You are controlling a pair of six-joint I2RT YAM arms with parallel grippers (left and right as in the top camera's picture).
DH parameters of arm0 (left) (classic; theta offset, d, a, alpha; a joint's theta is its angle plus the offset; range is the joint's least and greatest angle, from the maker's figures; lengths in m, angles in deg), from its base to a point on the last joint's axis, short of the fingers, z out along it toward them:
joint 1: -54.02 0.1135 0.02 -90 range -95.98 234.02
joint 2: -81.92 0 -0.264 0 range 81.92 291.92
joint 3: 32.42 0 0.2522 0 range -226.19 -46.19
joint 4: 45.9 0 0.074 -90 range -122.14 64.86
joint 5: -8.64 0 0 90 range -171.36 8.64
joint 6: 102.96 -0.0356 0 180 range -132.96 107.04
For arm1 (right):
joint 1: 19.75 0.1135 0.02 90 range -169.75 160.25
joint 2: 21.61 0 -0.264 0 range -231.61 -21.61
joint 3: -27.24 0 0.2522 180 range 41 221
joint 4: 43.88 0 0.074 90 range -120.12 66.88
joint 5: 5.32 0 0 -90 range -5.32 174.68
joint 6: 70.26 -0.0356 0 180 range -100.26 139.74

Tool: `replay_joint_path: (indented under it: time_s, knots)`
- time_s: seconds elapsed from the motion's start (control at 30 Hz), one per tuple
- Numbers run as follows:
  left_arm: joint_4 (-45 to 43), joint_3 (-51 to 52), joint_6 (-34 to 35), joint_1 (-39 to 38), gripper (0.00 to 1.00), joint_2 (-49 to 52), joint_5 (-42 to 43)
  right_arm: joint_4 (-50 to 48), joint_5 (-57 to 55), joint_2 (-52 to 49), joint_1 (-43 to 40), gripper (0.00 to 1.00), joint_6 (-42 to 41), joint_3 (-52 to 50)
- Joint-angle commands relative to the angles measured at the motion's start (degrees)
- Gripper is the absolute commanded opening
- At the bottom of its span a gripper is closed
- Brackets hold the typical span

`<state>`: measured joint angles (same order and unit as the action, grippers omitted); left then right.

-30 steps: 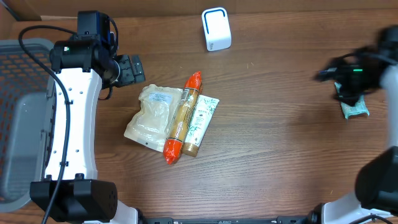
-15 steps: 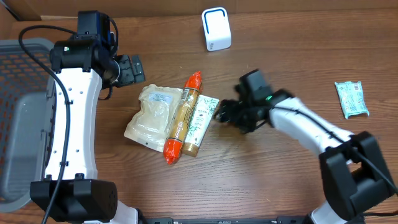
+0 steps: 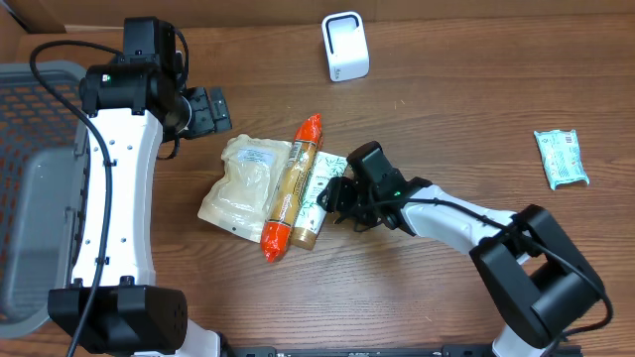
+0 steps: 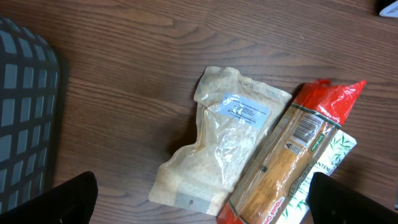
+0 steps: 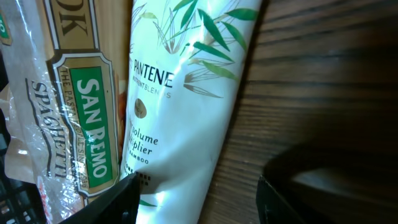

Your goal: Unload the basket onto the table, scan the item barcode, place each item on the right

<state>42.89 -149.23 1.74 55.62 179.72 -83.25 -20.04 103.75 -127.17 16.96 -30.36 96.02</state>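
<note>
wooden table (image 3: 446, 119), one small pack already off to the right — our right gripper (image 3: 337, 195) straddles the pantene tube (image 5: 180, 112) beside the spaghetti (image 3: 291, 188), fingers (image 5: 323, 186) parted, seemingly not clamped; left gripper (image 3: 210, 109) gapes wide, empty — scanner (image 3: 344, 47) well apart.

Mock shop checkout: wooden table (image 3: 446, 99), white scanner (image 3: 344, 47), mesh basket (image 3: 30, 109), spaghetti pack (image 3: 291, 188)

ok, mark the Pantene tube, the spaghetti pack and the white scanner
Pantene tube (image 5: 180, 112), right wrist view, on its printed white front.
spaghetti pack (image 4: 289, 155), left wrist view, mid-length on the clear wrap.
white scanner (image 3: 345, 47), overhead view, on its face centre.
</note>
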Motion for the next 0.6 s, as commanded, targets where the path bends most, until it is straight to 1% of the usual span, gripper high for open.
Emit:
replay_joint_path:
  time_s: [0.0,0.03,0.1,0.13,0.23,0.3,0.37,0.5,0.57]
  knots:
    - [-0.09,0.2,0.76,-0.13,1.0,0.46,0.46,-4.59,-1.25,-4.52,2.54,0.59,-4.2,-0.33]
    - [-0.07,0.2,0.76,-0.13,1.0,0.46,0.44,-5.29,-1.2,-5.46,2.91,0.59,-4.5,-0.33]
    - [-0.09,0.2,0.76,-0.13,0.99,0.46,0.44,-5.35,-1.2,-7.17,3.41,0.53,-5.66,-0.33]
    - [-0.07,0.2,0.76,-0.13,1.0,0.46,0.46,-5.03,-0.79,-7.96,3.48,0.45,-5.66,-0.33]
    - [-0.07,0.2,0.76,-0.13,0.99,0.46,0.46,-3.41,0.46,-8.35,3.43,0.33,-5.6,-0.31]
    - [-0.09,0.2,0.76,-0.13,1.0,0.46,0.46,-2.23,1.62,-8.02,3.21,0.2,-3.54,-0.31]
    - [-0.09,0.2,0.76,-0.13,1.0,0.46,0.46,-0.81,1.77,-7.32,2.8,0.12,-1.95,-0.2]
    - [-0.09,0.2,0.76,-0.13,1.0,0.46,0.44,2.82,1.75,-3.06,0.74,0.1,3.21,-0.04]
    - [-0.09,0.2,0.76,-0.13,1.0,0.46,0.46,7.08,1.36,0.22,-0.92,0.11,7.72,0.83]
